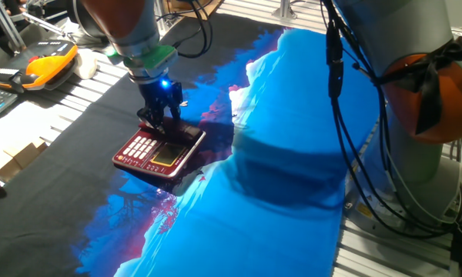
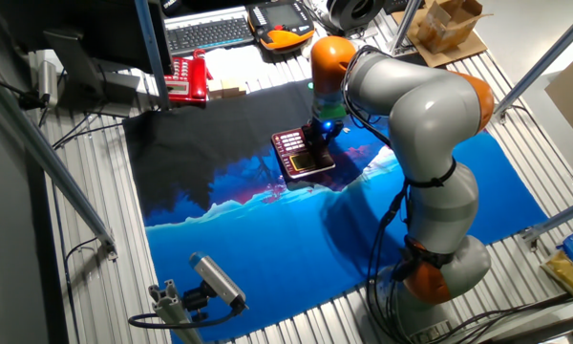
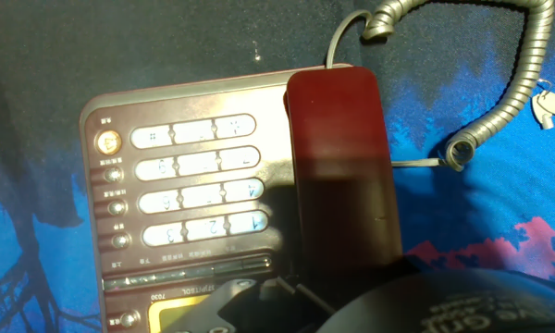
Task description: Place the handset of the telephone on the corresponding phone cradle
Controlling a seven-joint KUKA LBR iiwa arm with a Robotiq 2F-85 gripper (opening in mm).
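One handset point(image 3: 338, 166) was seen lying along the phone cradle point(image 3: 333, 268). Gripper point(image 1: 160, 115) finger state was half open. Dislodgement was judged possible if the coiled cord point(image 3: 499, 92) were snagged on withdrawal.

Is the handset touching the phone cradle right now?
Touching. The hand view shows the handset lying flush along the phone cradle beside the keypad, no gap visible.

A blue and black cloth point(image 2: 267, 239) covers my counter point(image 2: 95, 277). Beyond the cloth's far edge sit a keyboard point(image 2: 210, 32), an orange-and-black gadget point(image 2: 285, 38) and a red toy phone point(image 2: 186, 78); cardboard boxes point(image 2: 446, 24) lie off its far corner.
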